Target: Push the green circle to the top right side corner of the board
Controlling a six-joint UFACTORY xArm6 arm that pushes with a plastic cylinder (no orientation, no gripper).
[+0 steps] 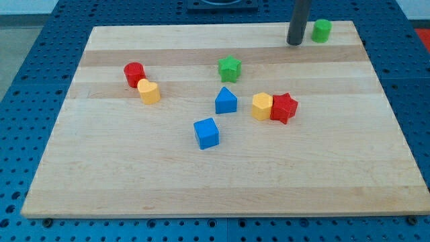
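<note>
Already the green circle [322, 30] sits near the bench's [201, 188] top right corner, with my tip [294, 43] just beside it on the view's left. No pincer shows, only the rod. A green star [229, 68] lies nearer the middle.

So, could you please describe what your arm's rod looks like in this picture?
Only the lower part of my arm shows: a straight, round rod, dark grey to black, smooth and plain, with no cables, markings or labels visible. It enters from the view's top edge and ends at my tip, a flat blunt end on the wooden board, just to the view's left of the green circle.
</note>
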